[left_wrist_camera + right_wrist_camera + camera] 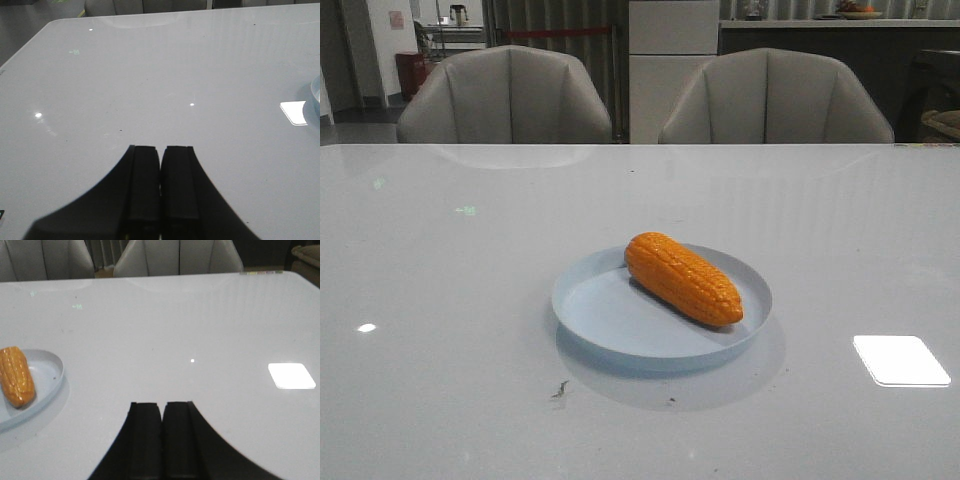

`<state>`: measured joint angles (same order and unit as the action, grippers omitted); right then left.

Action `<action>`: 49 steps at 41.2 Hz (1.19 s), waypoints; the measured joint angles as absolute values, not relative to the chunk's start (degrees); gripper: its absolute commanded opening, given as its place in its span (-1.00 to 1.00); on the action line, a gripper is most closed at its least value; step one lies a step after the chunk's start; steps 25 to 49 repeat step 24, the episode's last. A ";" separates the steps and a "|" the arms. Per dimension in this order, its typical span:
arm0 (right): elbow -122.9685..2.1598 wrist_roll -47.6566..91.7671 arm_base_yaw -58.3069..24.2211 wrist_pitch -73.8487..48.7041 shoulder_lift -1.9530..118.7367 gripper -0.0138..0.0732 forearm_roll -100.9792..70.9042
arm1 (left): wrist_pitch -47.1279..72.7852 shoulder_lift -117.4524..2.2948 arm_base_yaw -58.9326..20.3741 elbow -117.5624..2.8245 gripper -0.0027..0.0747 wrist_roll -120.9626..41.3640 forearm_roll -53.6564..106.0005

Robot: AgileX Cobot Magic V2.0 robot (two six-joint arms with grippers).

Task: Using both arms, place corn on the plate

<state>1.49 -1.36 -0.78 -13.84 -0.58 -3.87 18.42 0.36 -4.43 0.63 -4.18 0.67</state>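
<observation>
The orange corn [682, 277] lies inside the pale blue plate [590, 300] in the middle of the table, slanted from back left to front right. It also shows in the right wrist view [17, 376] on the plate [50, 371]. A sliver of the plate's rim [315, 95] shows in the left wrist view. Neither arm shows in the front view. My left gripper [160, 148] is shut and empty above bare table, left of the plate. My right gripper [161, 404] is shut and empty above bare table, right of the plate.
Two grey chairs [505, 95] [775, 97] stand behind the table's far edge. A bright light reflection [900, 360] lies on the glossy white table at the front right. A small dark mark [560, 390] sits in front of the plate.
</observation>
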 measured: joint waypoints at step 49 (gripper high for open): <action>1.54 -1.36 -0.73 -15.26 -0.58 -0.64 -4.04 | 18.42 0.36 -4.43 0.63 -0.69 -4.18 0.67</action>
